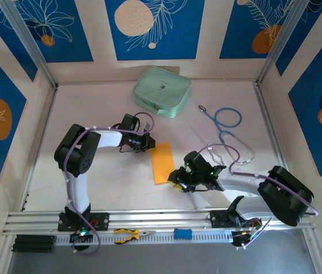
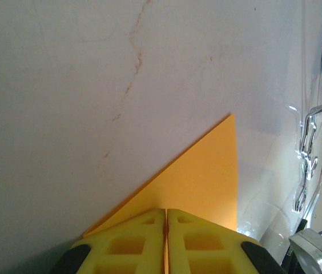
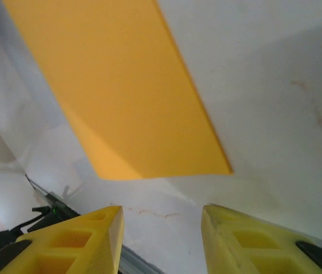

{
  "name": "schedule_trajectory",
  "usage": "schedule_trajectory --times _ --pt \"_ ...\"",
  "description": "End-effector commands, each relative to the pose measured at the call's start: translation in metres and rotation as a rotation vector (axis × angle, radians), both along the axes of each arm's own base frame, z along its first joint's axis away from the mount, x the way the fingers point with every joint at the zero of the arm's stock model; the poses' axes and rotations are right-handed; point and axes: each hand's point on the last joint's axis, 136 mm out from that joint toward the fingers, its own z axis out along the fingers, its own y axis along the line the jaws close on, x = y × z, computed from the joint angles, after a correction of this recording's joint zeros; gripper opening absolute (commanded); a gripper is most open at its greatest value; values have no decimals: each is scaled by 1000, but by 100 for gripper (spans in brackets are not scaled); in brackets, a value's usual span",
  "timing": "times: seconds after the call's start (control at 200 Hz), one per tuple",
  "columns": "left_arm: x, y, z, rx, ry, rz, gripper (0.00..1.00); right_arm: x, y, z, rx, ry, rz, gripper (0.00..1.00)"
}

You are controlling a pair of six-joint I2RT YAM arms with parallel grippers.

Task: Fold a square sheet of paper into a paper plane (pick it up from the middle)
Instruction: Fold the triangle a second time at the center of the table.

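Likely light, thin, floppy, easily creased: square sheet of paper (image 1: pixel 162 162) (image 2: pixel 201 182) (image 3: pixel 121 97) flat on table, just ahead of right gripper (image 1: pixel 178 177) (image 3: pixel 161 214), whose jaws are parted and empty. Left gripper (image 1: pixel 144 142) (image 2: pixel 165 212) closed, tips at sheet's edge. Pinch at edge, gently.
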Motion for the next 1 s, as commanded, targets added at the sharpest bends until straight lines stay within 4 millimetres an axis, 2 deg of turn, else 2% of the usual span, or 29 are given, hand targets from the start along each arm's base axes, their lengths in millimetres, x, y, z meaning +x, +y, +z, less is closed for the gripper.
schedule_trajectory --times 0.0,0.115,0.285,0.605,0.995 --pt "-23 20 -34 103 109 5 11 6 5 -2 11 5 -47 42" --pt "-23 20 -34 103 110 5 12 11 8 -6 12 -4 -73 42" --pt "-23 20 -34 103 109 4 11 24 15 4 31 -69 -87 42" --pt "-23 19 -34 101 110 2 11 36 14 13 43 -140 -95 42" --pt "-22 19 -34 98 110 1 11 37 7 14 -2 -154 -92 43"
